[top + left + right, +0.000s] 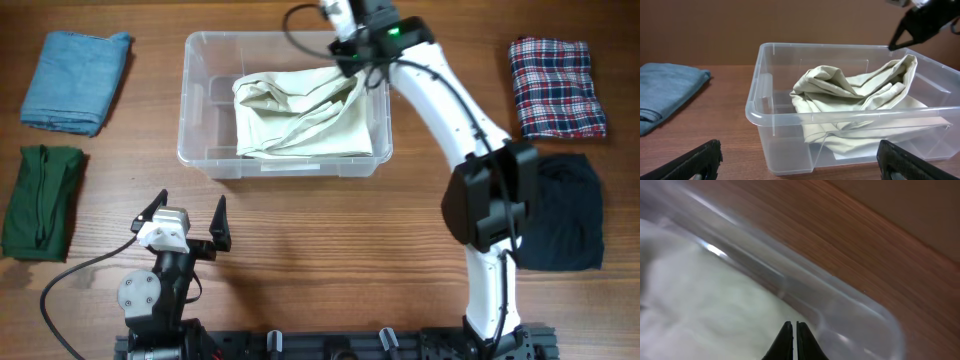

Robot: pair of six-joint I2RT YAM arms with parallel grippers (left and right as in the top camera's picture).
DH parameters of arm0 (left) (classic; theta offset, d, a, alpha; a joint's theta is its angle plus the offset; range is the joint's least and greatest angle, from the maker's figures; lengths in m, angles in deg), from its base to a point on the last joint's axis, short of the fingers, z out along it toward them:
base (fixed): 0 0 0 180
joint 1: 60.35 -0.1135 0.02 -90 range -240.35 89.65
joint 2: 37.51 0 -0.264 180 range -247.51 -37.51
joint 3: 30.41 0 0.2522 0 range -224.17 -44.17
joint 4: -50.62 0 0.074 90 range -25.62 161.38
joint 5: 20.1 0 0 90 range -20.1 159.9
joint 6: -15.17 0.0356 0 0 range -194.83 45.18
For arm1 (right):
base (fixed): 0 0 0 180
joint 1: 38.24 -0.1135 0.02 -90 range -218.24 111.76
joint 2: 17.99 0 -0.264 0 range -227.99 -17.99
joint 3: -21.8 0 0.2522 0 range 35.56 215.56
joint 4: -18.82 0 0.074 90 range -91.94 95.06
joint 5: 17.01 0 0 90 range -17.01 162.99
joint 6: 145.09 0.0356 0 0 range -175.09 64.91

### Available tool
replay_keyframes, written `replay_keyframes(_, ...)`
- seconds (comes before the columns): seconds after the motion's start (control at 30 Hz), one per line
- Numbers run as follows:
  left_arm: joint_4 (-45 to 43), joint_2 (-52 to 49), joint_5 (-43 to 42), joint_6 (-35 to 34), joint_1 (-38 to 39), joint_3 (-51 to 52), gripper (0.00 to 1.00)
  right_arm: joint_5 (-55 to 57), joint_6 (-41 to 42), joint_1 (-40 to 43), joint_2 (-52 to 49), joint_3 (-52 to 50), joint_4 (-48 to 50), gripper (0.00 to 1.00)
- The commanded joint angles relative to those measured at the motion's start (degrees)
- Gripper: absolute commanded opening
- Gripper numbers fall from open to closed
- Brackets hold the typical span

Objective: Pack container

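Observation:
The clear container (285,168) stands at the middle back of the table, with a cream cloth (300,115) bunched inside, its right corner raised toward the rim. My right gripper (355,60) hangs over the container's back right corner, just above that raised corner. In the right wrist view its fingers (793,325) are shut with nothing seen between them, over the cloth (700,305) and the container wall (840,315). My left gripper (185,212) is open and empty in front of the container. The left wrist view shows the container (760,115), the cloth (850,95) and the right gripper (897,42).
A folded blue cloth (75,80) lies at the back left and also shows in the left wrist view (665,90). A dark green cloth (40,200) lies at the left front. A plaid cloth (557,87) and a dark navy cloth (565,210) lie on the right.

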Motion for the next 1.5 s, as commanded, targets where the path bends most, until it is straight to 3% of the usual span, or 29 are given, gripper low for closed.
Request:
replay_keyframes(0.0,0.0,0.5,-0.1,0.9,0.3,0.3,1.0,-3.4,-0.4,1.5,0.5,0.5,-2.3,0.04)
replay_keyframes(0.4,0.0,0.5,-0.1,0.9,0.3,0.3,1.0,-3.5,0.3,-1.0,0.5,0.5,-3.8,0.04)
replay_keyframes(0.7,0.0,0.5,-0.1,0.9,0.3,0.3,1.0,-7.4,1.3,-1.1,0.0,-1.5,-10.5,0.04)
replay_keyframes(1.47,0.0,0.4,-0.1,0.9,0.3,0.3,1.0,-9.5,0.1,-1.4,-3.7,-8.6,-10.3,0.04)
